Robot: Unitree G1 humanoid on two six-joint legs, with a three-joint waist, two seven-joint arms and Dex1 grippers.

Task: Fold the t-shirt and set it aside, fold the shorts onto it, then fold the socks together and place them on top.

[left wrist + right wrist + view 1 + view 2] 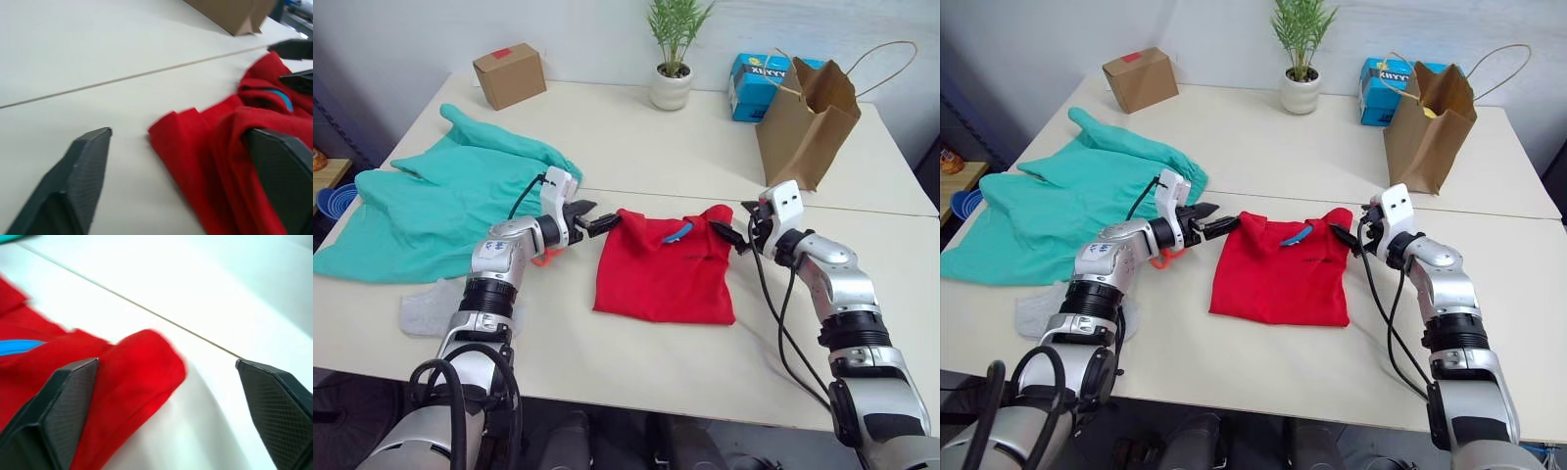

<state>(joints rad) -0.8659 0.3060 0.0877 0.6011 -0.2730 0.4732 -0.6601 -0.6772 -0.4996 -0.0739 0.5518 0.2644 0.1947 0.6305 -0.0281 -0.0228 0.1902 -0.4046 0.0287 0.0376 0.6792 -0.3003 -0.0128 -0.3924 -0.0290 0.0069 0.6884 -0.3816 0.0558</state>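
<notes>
- We see a grey sock [435,305] nearest, left of the folded red t-shirt [664,269].
- Our left gripper [603,223] and right gripper [728,236] flank its far corners, both released, jaws spread.
- Teal shorts [440,201] lie farther left.

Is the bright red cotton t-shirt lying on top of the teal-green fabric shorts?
No, the bright red t-shirt lies on bare white table, apart from the teal-green shorts spread toward the robot's left.
</notes>
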